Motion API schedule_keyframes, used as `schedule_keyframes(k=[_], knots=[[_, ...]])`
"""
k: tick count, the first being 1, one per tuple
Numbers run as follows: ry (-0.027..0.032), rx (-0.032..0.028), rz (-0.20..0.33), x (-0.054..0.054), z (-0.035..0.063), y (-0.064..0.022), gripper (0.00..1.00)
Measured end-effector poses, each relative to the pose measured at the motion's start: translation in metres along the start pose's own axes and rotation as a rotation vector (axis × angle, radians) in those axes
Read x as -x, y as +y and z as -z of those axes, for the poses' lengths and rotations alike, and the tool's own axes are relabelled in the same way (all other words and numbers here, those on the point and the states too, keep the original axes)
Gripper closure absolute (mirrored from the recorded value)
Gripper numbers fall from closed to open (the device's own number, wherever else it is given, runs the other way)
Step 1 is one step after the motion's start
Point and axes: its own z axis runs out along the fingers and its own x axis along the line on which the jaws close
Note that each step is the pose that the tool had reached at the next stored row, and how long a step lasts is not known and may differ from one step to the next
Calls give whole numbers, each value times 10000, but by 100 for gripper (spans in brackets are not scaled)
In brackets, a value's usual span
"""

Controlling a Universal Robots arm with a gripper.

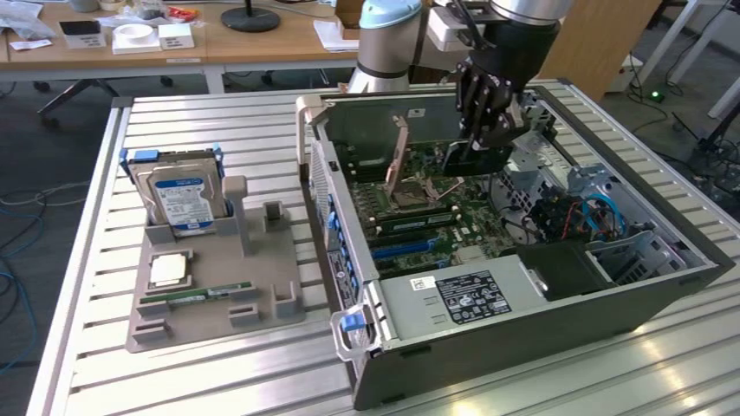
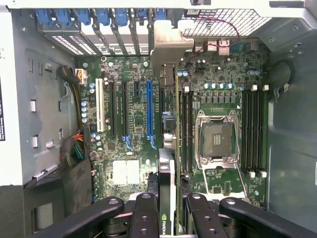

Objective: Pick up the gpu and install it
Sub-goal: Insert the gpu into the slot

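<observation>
Slatted metal table [image 1: 208, 130], open computer case [image 1: 647, 286] on its side so the motherboard [image 1: 463, 221] faces up | exterior view: gripper [image 1: 483, 137] pinches the gpu [image 1: 466, 162] by its upper edge, card hanging edge-down over the board, apparently unseated | wrist view: fingers [image 2: 144, 213] clamp both faces, bracket [image 2: 171, 42] toward the case rear, card just beside the blue slot [image 2: 148, 111], probably for alignment.

A robotics lab: a robot arm [image 1: 387, 52] stands over an opened computer case [image 1: 509, 338] on a slatted aluminium bench [image 1: 208, 130], wooden desks [image 1: 266, 48] along the frame's top, loose cables [image 1: 23, 201] at left.
</observation>
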Motion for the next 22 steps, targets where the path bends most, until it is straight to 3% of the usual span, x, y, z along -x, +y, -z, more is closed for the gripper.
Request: schedule_keyframes(k=[22], knots=[[0, -9, 0, -1, -72, 17, 73]])
